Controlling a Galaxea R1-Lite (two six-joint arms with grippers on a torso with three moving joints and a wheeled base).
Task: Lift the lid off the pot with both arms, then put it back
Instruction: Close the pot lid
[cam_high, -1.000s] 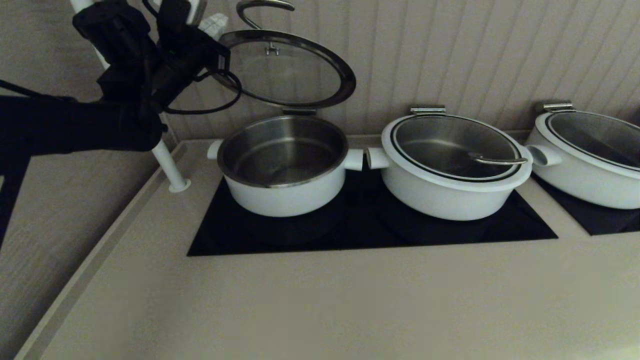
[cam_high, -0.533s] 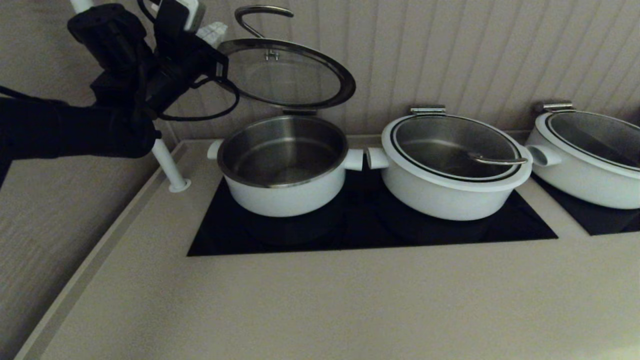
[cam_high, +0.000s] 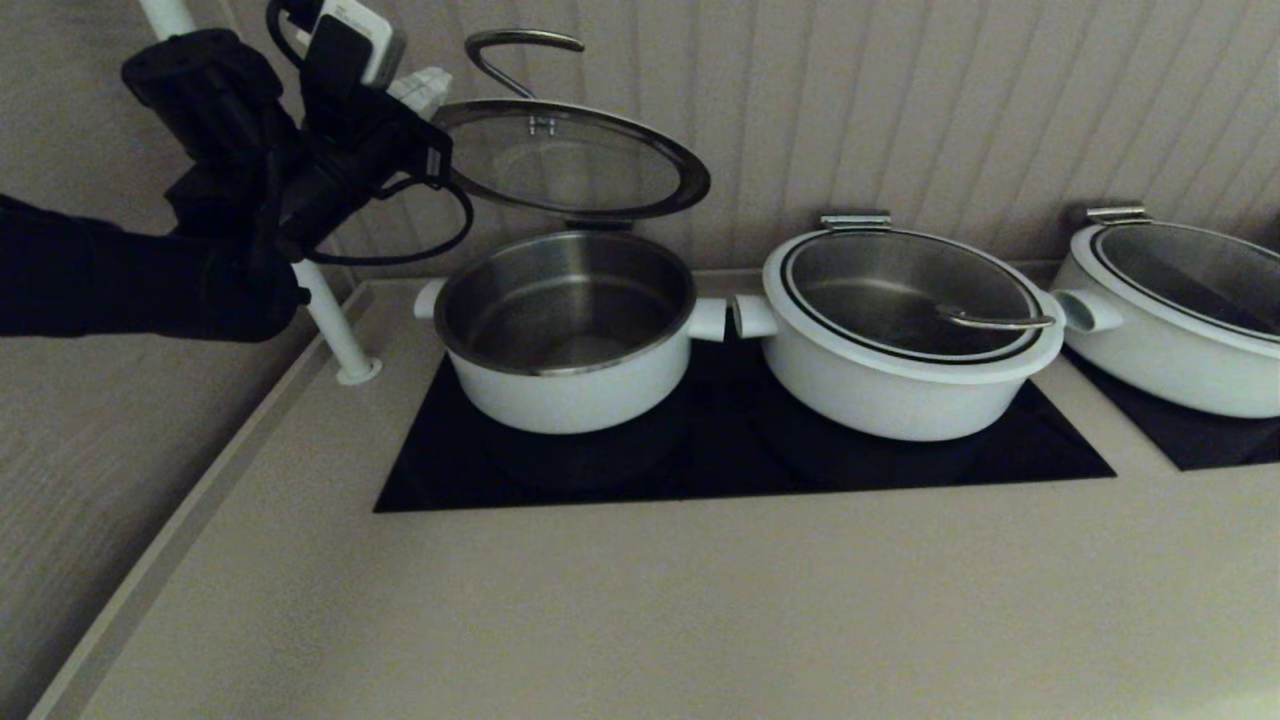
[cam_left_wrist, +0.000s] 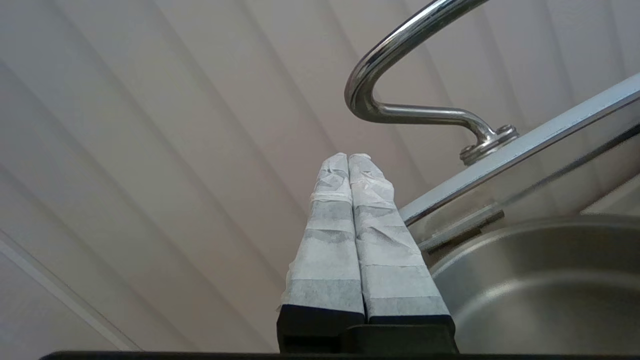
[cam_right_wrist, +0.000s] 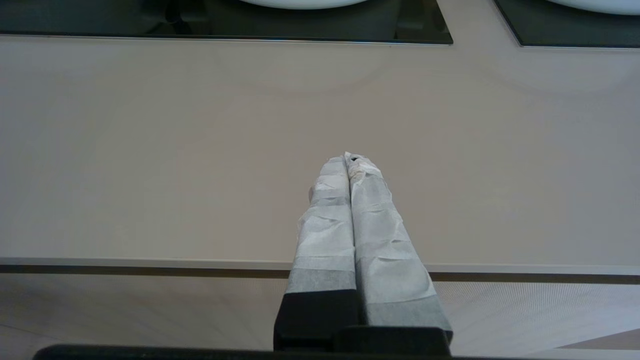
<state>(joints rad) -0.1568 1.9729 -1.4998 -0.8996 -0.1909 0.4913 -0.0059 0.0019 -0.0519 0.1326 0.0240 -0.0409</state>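
The pot (cam_high: 565, 385) stands open on the left of the black cooktop; its steel inside also shows in the left wrist view (cam_left_wrist: 550, 280). The lid (cam_high: 570, 160) hangs tilted above it, held at its back edge by a hinge (cam_high: 598, 224), with its steel loop handle (cam_high: 510, 45) pointing up. My left gripper (cam_high: 425, 85) is shut and empty, right beside the lid's left rim (cam_left_wrist: 550, 127), below the handle (cam_left_wrist: 400, 107); I cannot tell if it touches. My right gripper (cam_right_wrist: 348, 156) is shut and empty over the bare counter near its front edge, out of the head view.
Two wider white pots (cam_high: 905, 340) (cam_high: 1180, 320) with their lids on stand to the right. A white pole (cam_high: 335, 330) rises from the counter's left rim under my left arm. A ribbed wall (cam_high: 900, 100) stands close behind the pots.
The lid has tipped down toward the pot, flatter than before. My left gripper has come down and slightly left beside its rim.
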